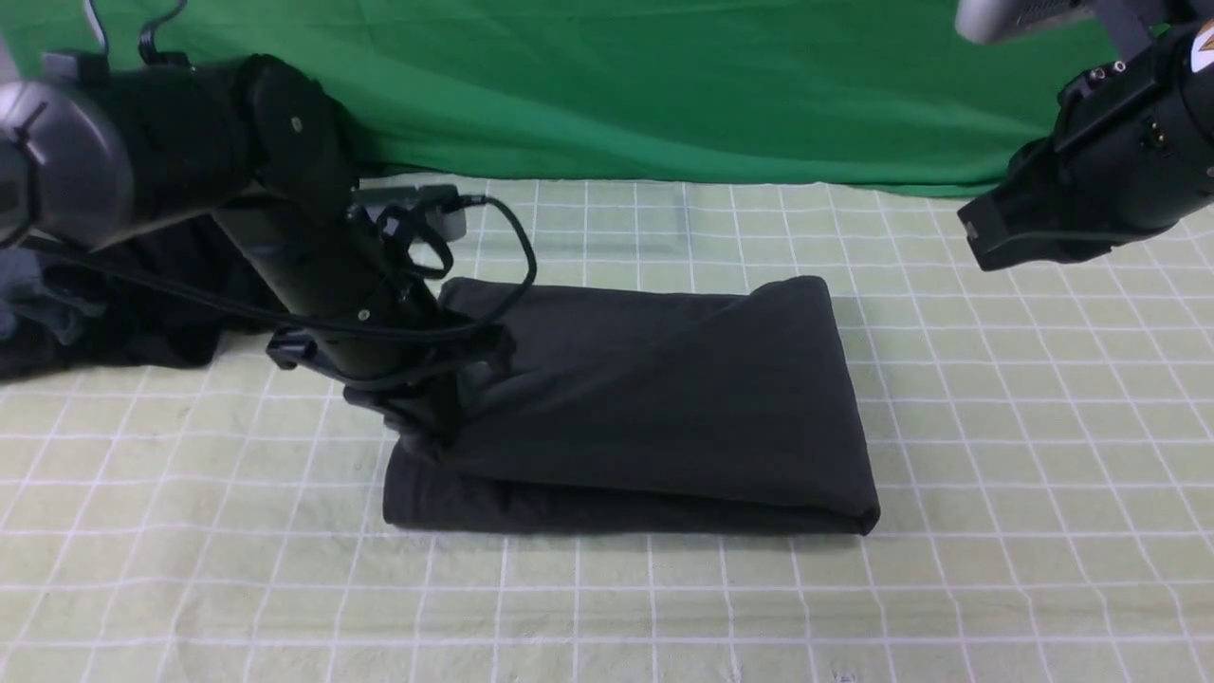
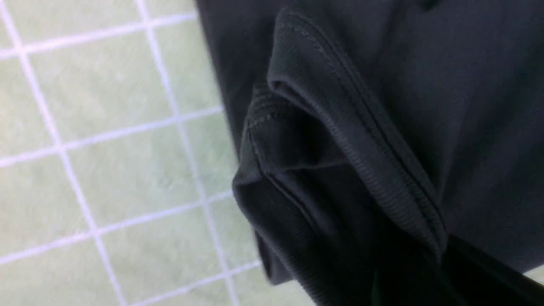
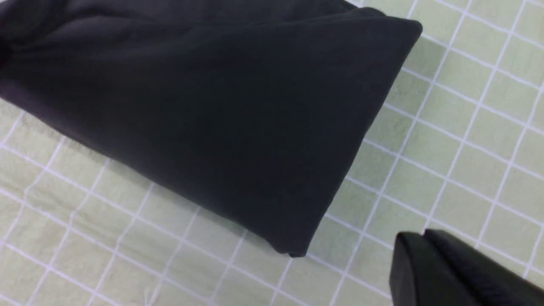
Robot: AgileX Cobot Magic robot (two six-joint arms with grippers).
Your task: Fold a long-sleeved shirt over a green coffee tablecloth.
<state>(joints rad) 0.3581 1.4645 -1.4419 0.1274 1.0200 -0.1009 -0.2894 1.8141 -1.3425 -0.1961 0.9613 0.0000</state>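
Pinching a bunched, ribbed edge of the long-sleeved shirt (image 1: 664, 398), the left fingers (image 1: 424, 425) are pressed together at its left end. The shirt is laid folded on the green coffee tablecloth (image 1: 996, 474). The right fingers (image 3: 433, 267) are held closed and empty, well apart from it.

The long-sleeved shirt (image 2: 467, 106) fills the greater part of the view, its dark charcoal fabric lying on the green coffee tablecloth (image 2: 106, 178). A ribbed edge (image 2: 361, 140) with double stitching is gathered into a raised fold, under which a second stitched band (image 2: 263, 114) is bunched. The tablecloth shows pale yellow-green squares divided by thin white lines, and the shirt's edge crosses several of them.
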